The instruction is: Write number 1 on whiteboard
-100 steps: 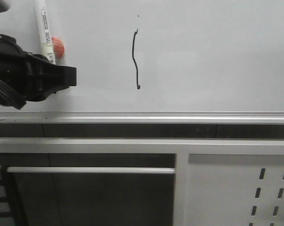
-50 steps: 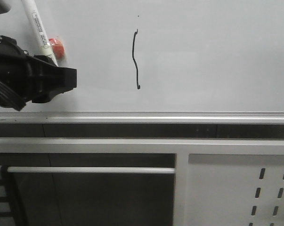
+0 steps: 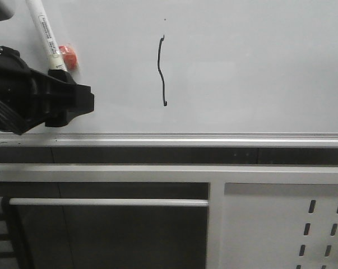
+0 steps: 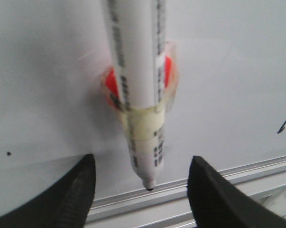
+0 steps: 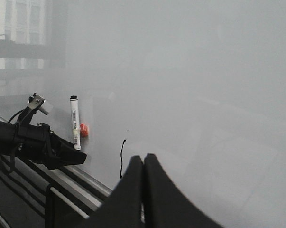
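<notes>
Thin black wavy vertical stroke, number 1 (image 3: 162, 71), sits on large pale grey glossy whiteboard (image 3: 253, 67), upper centre in front view, above silver aluminium rail (image 3: 213, 136).

White cylindrical marker (image 3: 45, 35) with printed label is stuck to board on red round holder (image 3: 68, 55), well left of stroke.

Black left gripper (image 4: 140, 190): fingers (image 4: 78, 190) apart, either side of marker tip (image 4: 149, 183), not touching it.

Black right gripper (image 5: 143, 190): fingers pressed together, holding nothing, away from board.

White perforated metal panel (image 3: 292, 230) at lower right.

bare whiteboard (image 3: 258, 67) right of number 1 (image 3: 162, 72), marker (image 3: 47, 36) blocking far left
</notes>
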